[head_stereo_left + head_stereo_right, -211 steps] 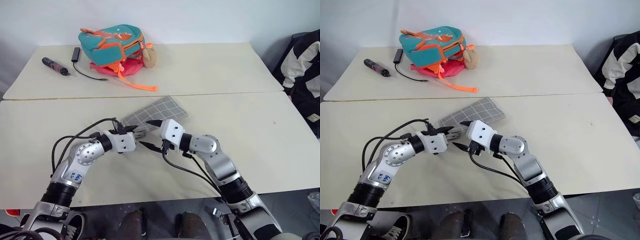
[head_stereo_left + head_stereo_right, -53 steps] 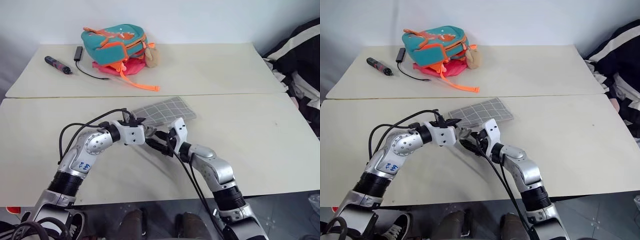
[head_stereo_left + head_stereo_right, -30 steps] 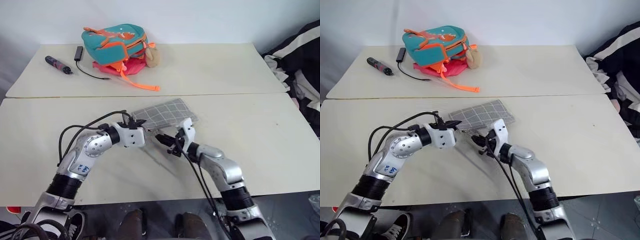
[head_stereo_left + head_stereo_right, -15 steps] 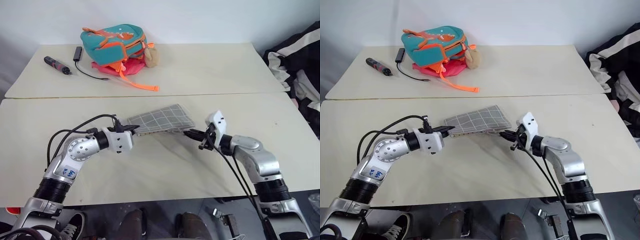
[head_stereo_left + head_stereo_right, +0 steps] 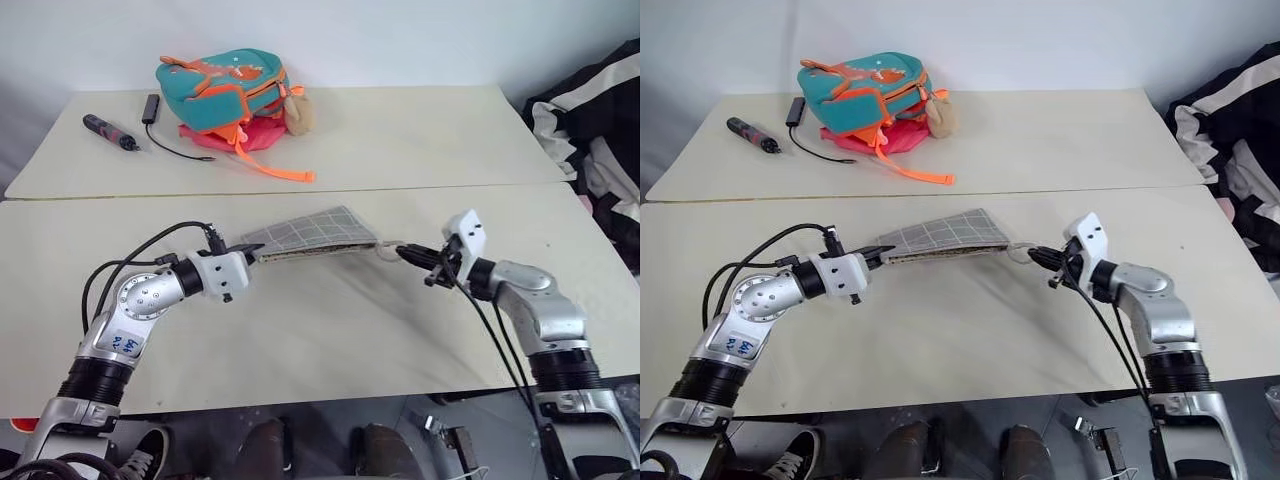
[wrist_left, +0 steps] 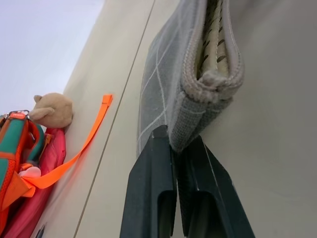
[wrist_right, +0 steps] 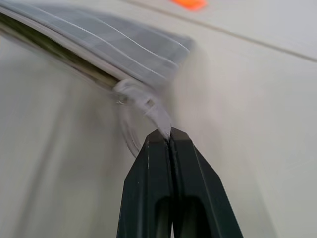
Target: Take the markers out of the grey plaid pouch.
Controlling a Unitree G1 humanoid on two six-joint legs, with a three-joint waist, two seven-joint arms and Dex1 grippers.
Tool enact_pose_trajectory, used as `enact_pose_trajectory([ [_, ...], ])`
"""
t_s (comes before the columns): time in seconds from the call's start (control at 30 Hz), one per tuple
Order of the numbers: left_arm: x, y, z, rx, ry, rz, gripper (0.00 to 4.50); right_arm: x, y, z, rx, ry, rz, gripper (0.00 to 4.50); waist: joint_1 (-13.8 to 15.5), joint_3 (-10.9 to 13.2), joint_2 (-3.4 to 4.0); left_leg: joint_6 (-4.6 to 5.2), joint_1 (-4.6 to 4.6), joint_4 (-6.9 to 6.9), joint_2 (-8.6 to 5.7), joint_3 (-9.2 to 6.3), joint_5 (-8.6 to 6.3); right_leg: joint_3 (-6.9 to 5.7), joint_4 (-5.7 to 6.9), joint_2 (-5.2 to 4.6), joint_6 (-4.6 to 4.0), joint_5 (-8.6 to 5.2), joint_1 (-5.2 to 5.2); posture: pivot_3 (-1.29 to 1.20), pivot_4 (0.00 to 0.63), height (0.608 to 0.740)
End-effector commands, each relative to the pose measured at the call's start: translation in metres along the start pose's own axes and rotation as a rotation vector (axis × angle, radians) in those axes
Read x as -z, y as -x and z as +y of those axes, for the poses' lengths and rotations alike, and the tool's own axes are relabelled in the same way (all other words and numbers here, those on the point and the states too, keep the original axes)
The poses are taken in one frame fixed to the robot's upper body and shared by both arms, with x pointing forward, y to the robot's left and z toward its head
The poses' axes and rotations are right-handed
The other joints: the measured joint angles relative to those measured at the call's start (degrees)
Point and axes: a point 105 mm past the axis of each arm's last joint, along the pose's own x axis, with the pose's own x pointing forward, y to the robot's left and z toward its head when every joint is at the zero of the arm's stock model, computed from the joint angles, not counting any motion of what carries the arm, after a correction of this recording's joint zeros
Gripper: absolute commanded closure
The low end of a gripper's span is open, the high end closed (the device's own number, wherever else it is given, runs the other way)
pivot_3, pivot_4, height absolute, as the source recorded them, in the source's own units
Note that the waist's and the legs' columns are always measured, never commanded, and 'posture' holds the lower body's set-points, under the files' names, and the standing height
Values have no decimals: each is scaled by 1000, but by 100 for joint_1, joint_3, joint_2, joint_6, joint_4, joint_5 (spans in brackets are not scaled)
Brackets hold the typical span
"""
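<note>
The grey plaid pouch [image 5: 310,235] hangs stretched between my two grippers, just above the near table. My left gripper [image 5: 250,255] is shut on the pouch's left end corner [image 6: 190,124]. My right gripper [image 5: 405,255] is shut on the clear zipper loop [image 7: 130,134] at the pouch's right end. In the left wrist view the pouch's top edge gapes a little, showing beige lining [image 6: 213,34]. The markers are hidden inside the pouch.
A teal-and-orange backpack [image 5: 225,85] on a pink item sits on the far table, with an orange strap [image 5: 275,168] trailing toward the seam. A black-and-red tool [image 5: 110,132] with a cable lies at the far left. Dark striped clothing [image 5: 600,110] is at the right edge.
My right gripper has swung far to the right and closed on the zipper loop. The left gripper has drifted slightly left. The pouch now spans between them.
</note>
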Motion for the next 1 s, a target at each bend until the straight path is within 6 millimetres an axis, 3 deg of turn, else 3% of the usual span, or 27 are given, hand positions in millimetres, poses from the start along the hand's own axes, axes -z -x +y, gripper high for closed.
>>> enact_pose_trajectory([
  [0.03, -4, 4, 13, -52, 7, -17, 4500, -4, 9, -13, 60, 68, 13, 4478, 32, 0, 0, 1, -1, 2, -2, 0, -1, 0, 0, -1, 0, 0, 0, 0, 150, 740],
  [0.1, -4, 5, 13, -55, 38, -22, 4500, -5, 11, -17, 71, 74, 24, 4478, 53, 0, 0, 3, -2, 6, -5, -2, -2, -1, 1, -2, 1, 0, 1, 0, 150, 740],
  [0.2, -6, 6, 13, -49, 70, -34, 4500, -12, 16, -20, 48, -55, -14, 3933, 37, 0, 0, 4, -1, 6, -5, -2, -3, 0, 0, -5, 2, 1, 3, 0, 150, 740],
  [0.37, -13, 5, 10, -16, 228, -73, 4500, -29, 33, -27, 66, 79, -9, 2177, 34, 1, 1, 4, -2, 6, -3, -2, -2, 0, -1, -5, 2, 1, 2, 0, 150, 740],
  [0.47, -17, 3, 11, -4, 279, -85, 4500, -56, 30, -16, 10, 164, -74, 1134, 33, 1, 2, 3, -1, 6, -2, -2, -2, 0, -2, -5, 2, 1, 3, 0, 150, 740],
  [0.53, -20, 1, 10, 16, 321, -94, 4500, -77, 23, 1, -53, 176, -142, 1134, 8, 2, 3, 3, 0, 6, -1, -2, -2, 1, -2, -4, 2, 1, 3, 0, 150, 740],
  [0.63, -31, -6, 15, 25, 398, -134, 4500, -97, 5, 38, -182, 207, -206, 1765, 6, 2, 3, -2, 0, 6, 7, -2, -3, 3, -3, 0, 2, 1, 3, 0, 150, 740],
  [0.7, -39, -10, 17, 38, 401, -147, 4500, -103, -7, 60, -228, 266, -222, 2439, 21, 2, 3, -3, -1, 6, 8, -7, -2, 2, -2, 0, 2, 1, 3, 0, 150, 740],
  [0.8, -42, -13, 16, 53, 389, -141, 4500, -111, -16, 77, -253, 305, -235, 3563, 43, 2, 3, -2, -3, 9, 1, -5, -4, 3, -2, 0, 2, 1, 3, 0, 150, 740],
  [0.87, -45, -15, 14, 60, 393, -147, 4500, -104, -21, 86, -280, 398, -186, 4301, 54, 2, 3, 2, -4, 13, -5, -7, -6, 1, -1, 0, 2, 1, 5, 0, 150, 740],
  [1.0, -52, -18, 8, 74, 390, -158, 4500, -88, -25, 87, -295, 489, -115, 4479, 47, 2, 2, 8, -4, 21, -7, -8, -10, 1, -3, 0, 5, 3, 10, 0, 150, 740],
])
